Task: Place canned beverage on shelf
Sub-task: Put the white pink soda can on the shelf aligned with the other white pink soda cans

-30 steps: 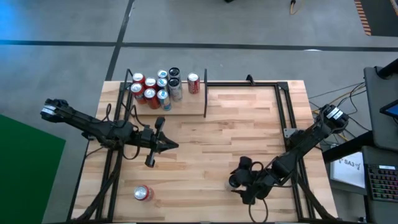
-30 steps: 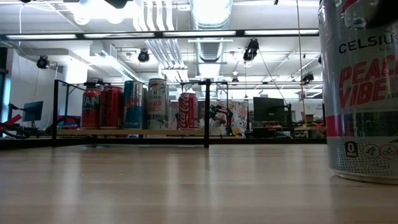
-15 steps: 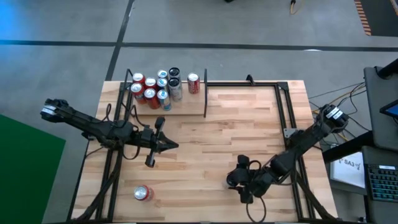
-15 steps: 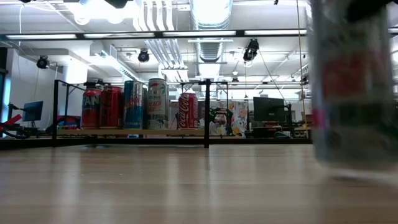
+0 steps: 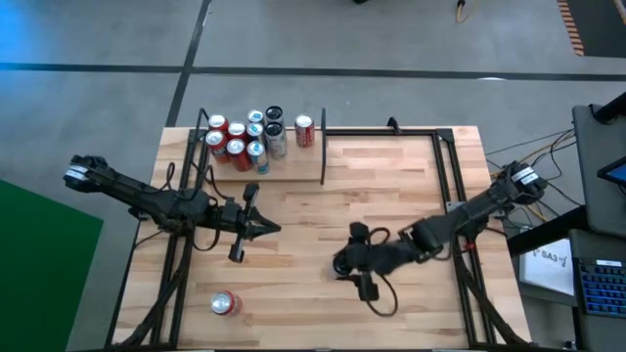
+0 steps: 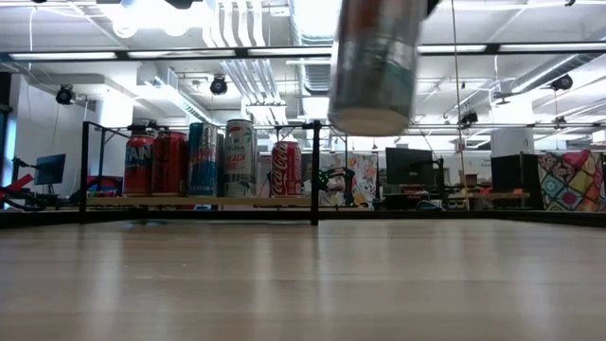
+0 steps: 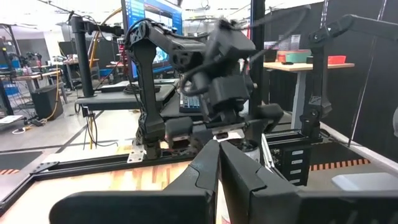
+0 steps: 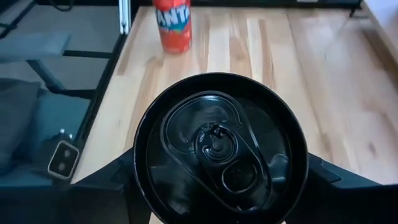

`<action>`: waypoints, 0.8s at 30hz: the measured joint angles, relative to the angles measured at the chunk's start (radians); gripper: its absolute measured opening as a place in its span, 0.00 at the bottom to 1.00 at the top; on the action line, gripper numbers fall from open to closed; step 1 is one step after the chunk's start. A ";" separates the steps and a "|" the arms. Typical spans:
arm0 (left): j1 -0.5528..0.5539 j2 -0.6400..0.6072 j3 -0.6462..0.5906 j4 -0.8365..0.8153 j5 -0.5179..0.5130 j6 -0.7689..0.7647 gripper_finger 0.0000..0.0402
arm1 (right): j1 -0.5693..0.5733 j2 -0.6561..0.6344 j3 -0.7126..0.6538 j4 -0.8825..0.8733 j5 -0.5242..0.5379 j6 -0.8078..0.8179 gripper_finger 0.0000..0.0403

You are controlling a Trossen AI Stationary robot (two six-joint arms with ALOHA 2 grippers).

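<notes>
**Low view: can in the air, shelf has plenty of room on one side**

Low view shows the can hanging clear above the table, nothing under its base. From the right wrist view you look straight down on its dark lid, with the right gripper clamped on the can's sides, one finger each side just below the rim. From overhead the right gripper sits about mid-table, nearer the front edge, well apart from the shelf at the back.

My guess on handling: thin metal wall, stiff enough if it's full, but smooth and round, so it could twist or slide in a loose pinch. Gripping mid-to-upper body across the widest part looks like the sane choice, and it needs to go down flat or it'll tip.

Room-wise, a group of cans crowds the shelf's left part. The stretch to the right of that group, by the lone Coke can, looks bare, so that's the easy landing spot. The thin black rails around the shelf are what the can could clip coming in low.

Left gripper is pinched shut, holding nothing, parked left of centre. One orange can stands near the front-left corner, out of the way.
</notes>
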 joint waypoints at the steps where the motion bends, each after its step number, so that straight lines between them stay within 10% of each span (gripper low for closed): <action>1: 0.000 -0.001 0.000 0.000 0.000 0.000 0.00 | -0.019 0.000 0.012 -0.003 -0.020 -0.018 0.60; 24: 0.000 -0.157 -0.001 -0.128 -0.050 0.106 0.00 | -0.394 0.034 0.161 -0.008 -0.216 -0.308 0.61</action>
